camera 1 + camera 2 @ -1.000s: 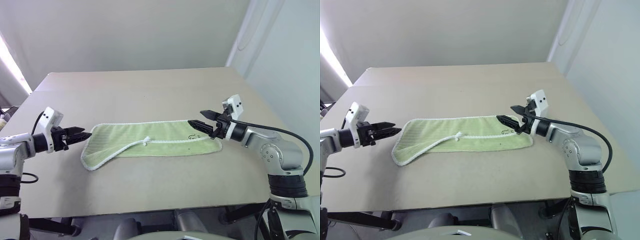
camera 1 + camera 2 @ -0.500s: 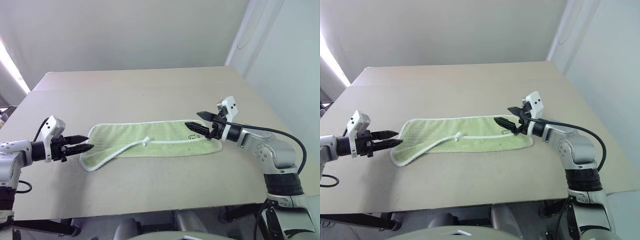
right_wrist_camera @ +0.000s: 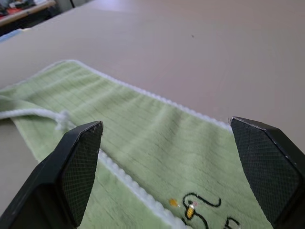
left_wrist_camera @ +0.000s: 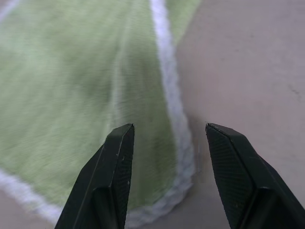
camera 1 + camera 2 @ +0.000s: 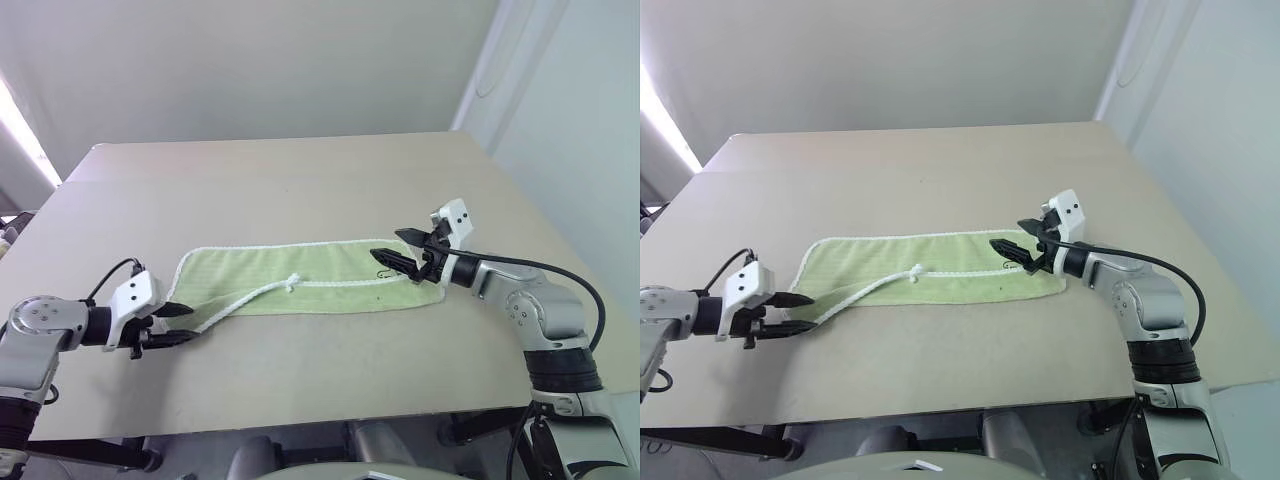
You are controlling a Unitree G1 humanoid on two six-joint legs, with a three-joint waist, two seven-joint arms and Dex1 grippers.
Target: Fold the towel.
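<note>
Left wrist view is where the deciding relation is read: the left gripper (image 4: 164,133) is spread and empty, and the near-left corner of the towel (image 5: 310,280) is framed between its two fingers (image 4: 119,157), white edging just ahead of the tips. From the head views, the towel is seen lying flat on the table (image 5: 300,180), its long axis running left to right, already doubled over lengthwise with a white loop (image 5: 292,283) near mid-length. Bare tabletop is left on every side, most of it beyond the far edge. At the right end, the right gripper (image 5: 400,255) is held wide open and empty just above the cloth beside the small dark mark (image 3: 190,207). Each arm is judged nearest its own end; a left-end pinch looks closest.
</note>
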